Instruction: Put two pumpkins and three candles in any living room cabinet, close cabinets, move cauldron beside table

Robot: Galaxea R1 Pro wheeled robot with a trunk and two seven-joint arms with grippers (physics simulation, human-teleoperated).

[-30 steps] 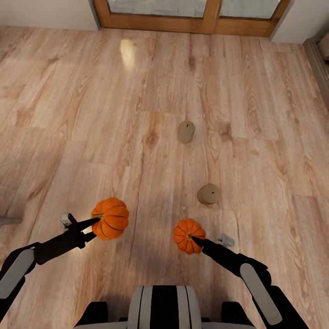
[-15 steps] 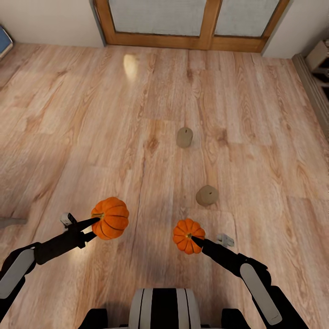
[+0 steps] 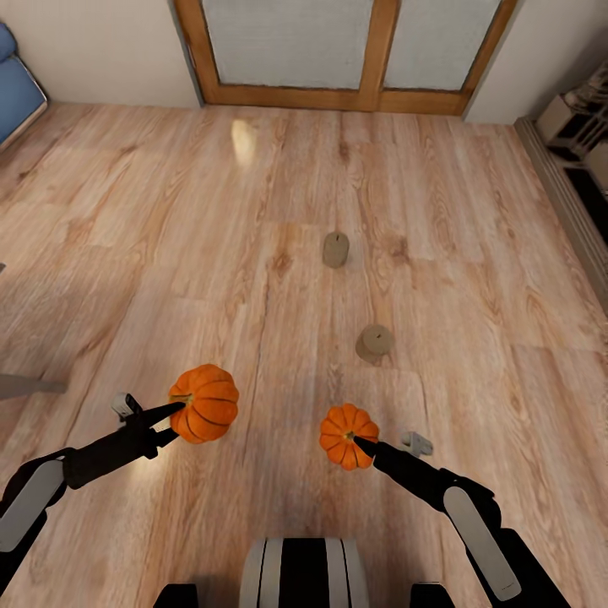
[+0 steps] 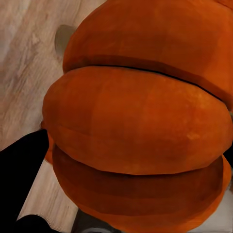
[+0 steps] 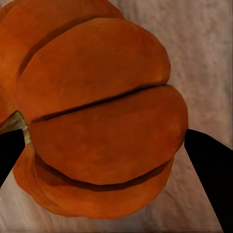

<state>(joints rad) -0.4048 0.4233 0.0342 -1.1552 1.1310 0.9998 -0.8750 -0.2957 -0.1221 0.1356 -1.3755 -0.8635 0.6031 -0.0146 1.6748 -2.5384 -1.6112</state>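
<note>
My left gripper (image 3: 181, 413) is shut on the larger orange pumpkin (image 3: 205, 403), held above the wooden floor at the lower left of the head view. The left wrist view has that pumpkin (image 4: 136, 126) up close, with a black finger (image 4: 19, 174) at its side. My right gripper (image 3: 358, 442) is shut on the smaller pumpkin (image 3: 345, 434); in the right wrist view this pumpkin (image 5: 97, 121) sits between two black fingertips (image 5: 213, 170). Two beige candles rest on the floor ahead, one nearer (image 3: 374, 344) and one farther (image 3: 335, 249).
A wood-framed glazed door (image 3: 355, 51) closes the far wall. A blue seat (image 3: 13, 93) stands at the far left. White shelving (image 3: 566, 118) and a dark strip (image 3: 591, 194) line the right edge. A grey edge (image 3: 25, 386) pokes in at the left.
The whole head view has shifted: more of the door, wall and blue seat shows and the candles look smaller, so the camera moved. Both grippers still hold their pumpkins in the same pose.
</note>
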